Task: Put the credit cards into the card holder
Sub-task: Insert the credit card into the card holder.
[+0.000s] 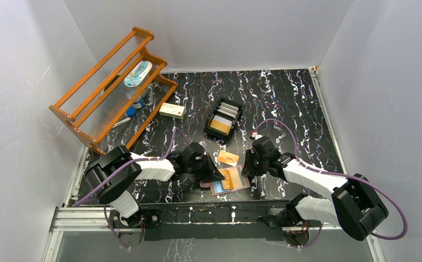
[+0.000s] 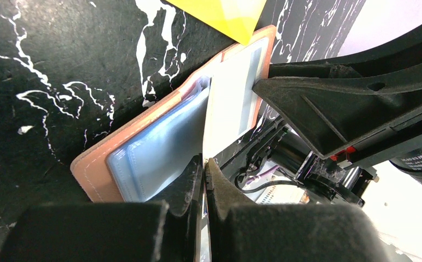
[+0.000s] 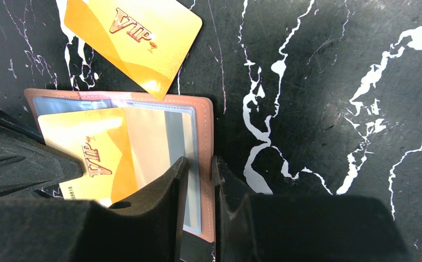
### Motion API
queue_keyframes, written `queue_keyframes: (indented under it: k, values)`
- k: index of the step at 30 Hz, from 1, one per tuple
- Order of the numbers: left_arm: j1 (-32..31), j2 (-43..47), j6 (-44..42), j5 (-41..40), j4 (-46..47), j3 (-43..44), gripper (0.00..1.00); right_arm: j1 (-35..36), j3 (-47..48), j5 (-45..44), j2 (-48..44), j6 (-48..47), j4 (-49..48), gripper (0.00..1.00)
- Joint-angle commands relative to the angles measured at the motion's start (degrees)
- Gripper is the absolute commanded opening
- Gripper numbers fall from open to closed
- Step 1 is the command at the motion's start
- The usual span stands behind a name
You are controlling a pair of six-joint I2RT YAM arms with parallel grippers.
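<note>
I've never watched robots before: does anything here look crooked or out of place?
Nothing looks damaged. One gold VIP card lies loose and crooked on the table, its corner at the open card holder's edge. A second gold card looks only partway inside it.

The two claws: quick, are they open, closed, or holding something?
Left claw: closed on a gold-orange plastic VIP card.
Right claw: closed, pinching the edge of the salmon-brown leather card holder.

card on card holder, another card just behind it, tray farther back
</note>
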State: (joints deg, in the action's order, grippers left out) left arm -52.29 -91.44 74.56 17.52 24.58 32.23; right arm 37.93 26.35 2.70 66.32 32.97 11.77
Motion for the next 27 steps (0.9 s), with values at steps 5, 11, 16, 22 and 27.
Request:
queue_keyframes:
  k: [5,11,16,22,27]
  values:
    - [-0.31,1.05,-2.2,-2.83,0.03,0.65,0.0,0.41,-1.13,-0.07,1.7,0.34,1.24,0.28]
    - [-0.35,0.96,-3.4,-3.37,0.83,-0.22,0.0,0.42,-1.21,-0.06,1.42,0.34,1.33,0.28]
    - [-0.38,1.07,-5.29,-3.0,3.27,-0.88,0.0,0.45,-1.21,-0.06,1.44,0.34,1.19,0.28]
    - [-0.38,-0.5,-4.85,-1.19,7.28,-1.93,0.0,0.4,-1.21,-0.06,1.62,0.34,1.24,0.28]
    - [-0.4,0.54,-3.4,-1.64,9.24,-3.2,0.0,0.4,-1.21,-0.17,1.46,0.34,1.42,0.28]
